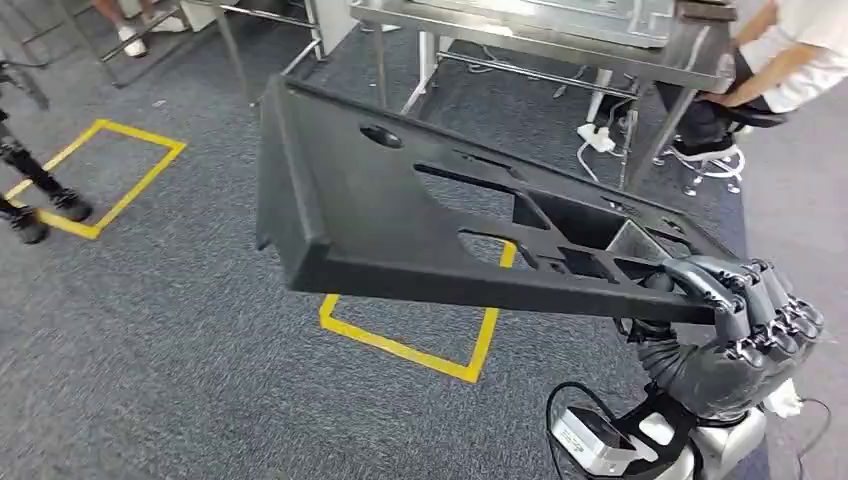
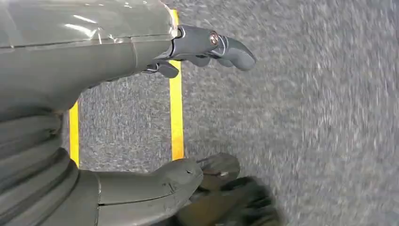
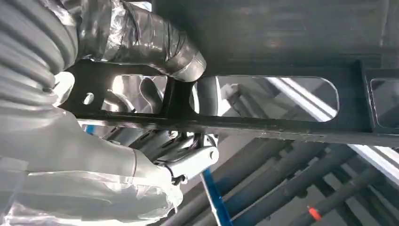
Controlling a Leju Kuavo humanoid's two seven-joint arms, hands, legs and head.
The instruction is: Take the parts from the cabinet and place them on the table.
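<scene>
Large black cut-out panel part [image 1: 400, 215], tilted, aloft over grey carpet

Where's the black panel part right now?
Head view: the black panel part is in the air, gripped at its right end by the right hand, stretching left above the yellow floor marking, short of the metal table.

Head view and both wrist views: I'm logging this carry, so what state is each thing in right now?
Black part: held off the floor, tilted, gripped at one end.
Right hand: grips the part's edge.
Left hand: holds nothing, fingers apart, over carpet.
Metal table: standing ahead, part not yet on it.
</scene>
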